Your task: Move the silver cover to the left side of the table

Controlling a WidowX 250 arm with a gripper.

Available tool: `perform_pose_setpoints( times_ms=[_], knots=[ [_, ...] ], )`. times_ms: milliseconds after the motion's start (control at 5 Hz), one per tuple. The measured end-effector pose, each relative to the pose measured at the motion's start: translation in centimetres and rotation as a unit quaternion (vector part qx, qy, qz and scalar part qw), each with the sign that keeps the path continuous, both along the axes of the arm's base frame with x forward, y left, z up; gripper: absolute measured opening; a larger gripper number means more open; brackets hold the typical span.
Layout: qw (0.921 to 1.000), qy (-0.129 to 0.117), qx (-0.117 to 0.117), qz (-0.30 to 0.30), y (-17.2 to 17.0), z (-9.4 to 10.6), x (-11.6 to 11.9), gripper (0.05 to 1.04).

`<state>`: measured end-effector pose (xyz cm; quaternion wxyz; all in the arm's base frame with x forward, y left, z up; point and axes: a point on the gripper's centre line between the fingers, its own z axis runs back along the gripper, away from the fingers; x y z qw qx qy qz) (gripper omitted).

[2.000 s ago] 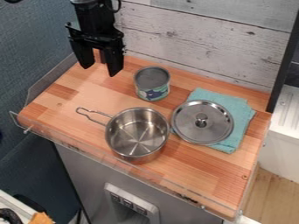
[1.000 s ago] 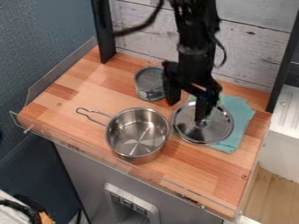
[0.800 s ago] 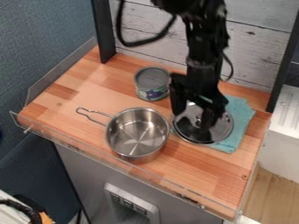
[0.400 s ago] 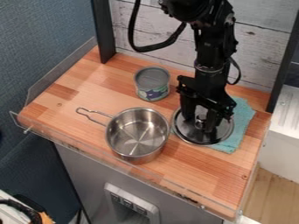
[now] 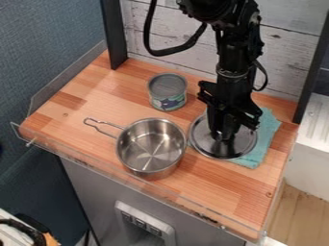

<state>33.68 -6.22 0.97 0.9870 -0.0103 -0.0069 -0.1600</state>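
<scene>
In the camera view, you are holding the black gripper over the right part of the wood-block table, its fingers closing on the centre knob of the silver cover. The round, polished metal cover is lying partly on a folded teal cloth, just beside the deep, shiny pot with its wire-loop handle. A cylindrical can is standing upright behind the pot.

A steel saucepan stands upright and uncovered, its wire handle pointing to the upper left. Behind it, apart from it, stands a can with a grey top and patterned side. A teal cloth lies at the right. Pale, weathered planks rise behind, between dark posts.
</scene>
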Motion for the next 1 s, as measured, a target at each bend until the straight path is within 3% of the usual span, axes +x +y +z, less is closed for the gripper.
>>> perform_pose_setpoints(
  times_ms=[200, 400, 600, 800, 1000],
  knots=[
    [0.9995, -0.021, -0.022, 0.004, 0.2, 3.0, 0.8, 0.282],
    [0.9956, -0.071, -0.045, 0.042, 3.7, 8.3, 1.5, 0.282],
    [0.9895, -0.082, -0.045, 0.111, 9.0, 10.4, 0.4, 0.282],
    [0.9829, -0.074, -0.033, 0.166, 13.7, 10.0, -0.9, 0.283],
    [0.9773, -0.050, -0.011, 0.206, 18.6, 7.9, -2.3, 0.282]
  ],
)
